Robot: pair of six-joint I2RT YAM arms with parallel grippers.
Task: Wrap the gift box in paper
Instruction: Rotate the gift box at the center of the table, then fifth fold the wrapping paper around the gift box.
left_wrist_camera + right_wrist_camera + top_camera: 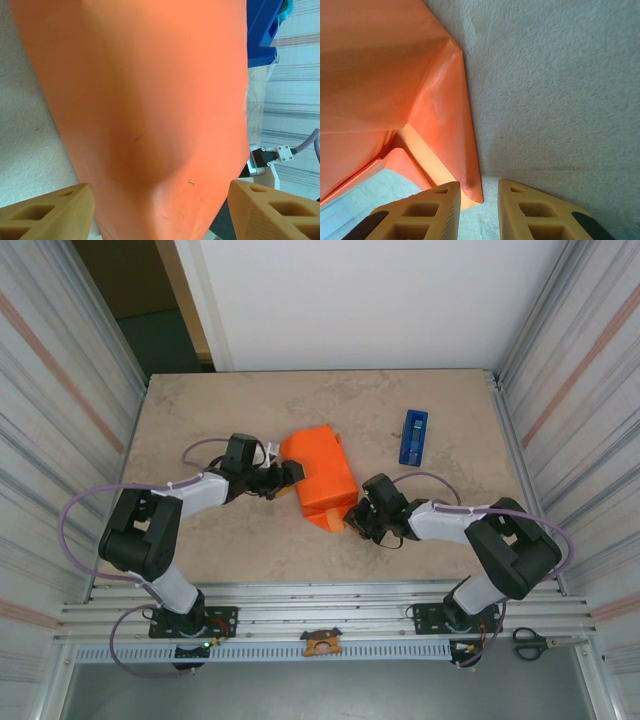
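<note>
The orange paper (320, 475) lies folded into a humped bundle at the middle of the table, and the gift box is hidden under it. My left gripper (290, 475) is at the bundle's left side. In the left wrist view it (160, 200) stands open, its fingertips (75, 200) wide apart on either side of the paper (145, 100). My right gripper (352, 512) is at the bundle's near right corner. Its jaws (479, 192) are narrow but still apart, and the pointed corner of a paper flap (452, 125) reaches between them, against the left finger.
A blue tape dispenser (414, 436) lies on the table to the right of the bundle and shows at the top right in the left wrist view (260, 30). Scissors (530, 643) rest on the rail at the near right. Corrugated walls close in both sides.
</note>
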